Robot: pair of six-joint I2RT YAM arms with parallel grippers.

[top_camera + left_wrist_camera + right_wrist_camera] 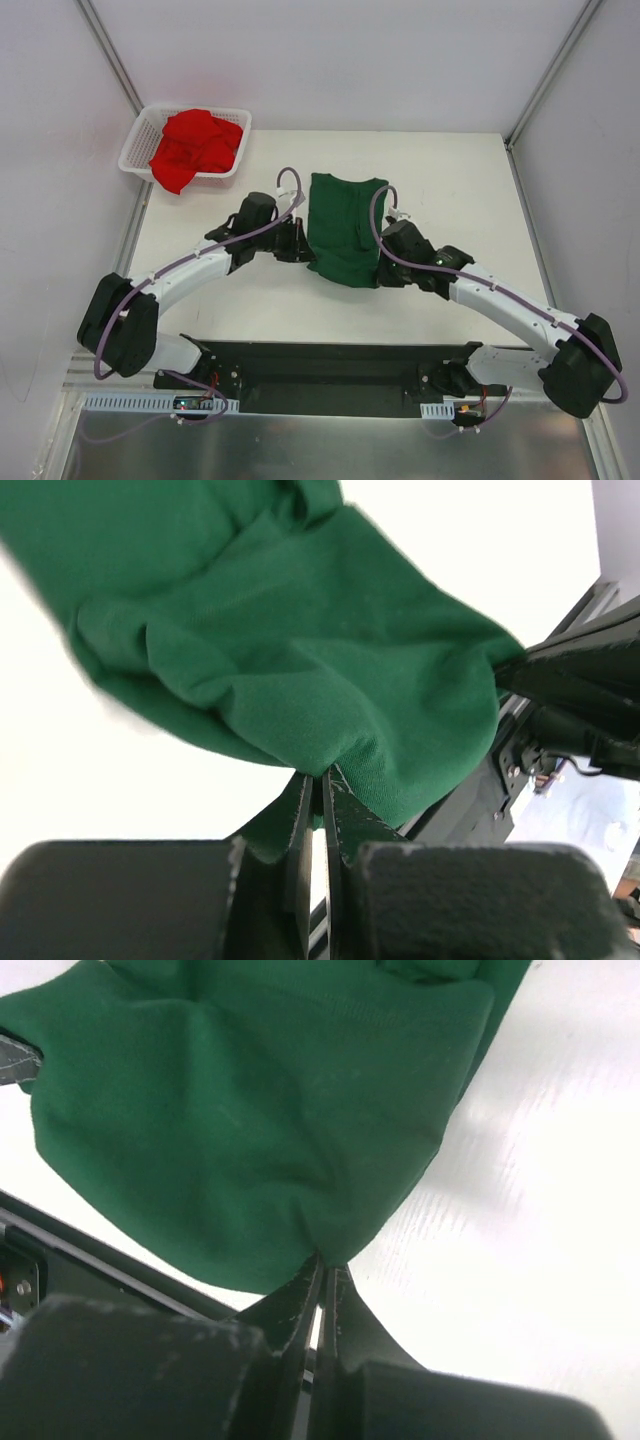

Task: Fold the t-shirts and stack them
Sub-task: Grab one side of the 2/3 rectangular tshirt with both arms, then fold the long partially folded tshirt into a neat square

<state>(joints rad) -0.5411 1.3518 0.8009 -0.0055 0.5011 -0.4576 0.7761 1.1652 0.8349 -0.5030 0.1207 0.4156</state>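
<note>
The dark green t-shirt (343, 228) lies partly folded in the middle of the white table, held between both arms. My left gripper (309, 245) is shut on its left edge; in the left wrist view the cloth (290, 650) bunches right at the closed tips (322, 778). Over on the shirt's right edge, my right gripper (381, 252) pinches the green cloth (240, 1130) between its shut jaws (325, 1265). The red t-shirt (195, 146) sits crumpled in the white mesh basket (135, 150) at the back left.
The white table (450, 190) extends right of and behind the green shirt. A black base plate (330, 375) runs along the near edge between the arm bases. White walls with metal rails (110, 60) enclose the table.
</note>
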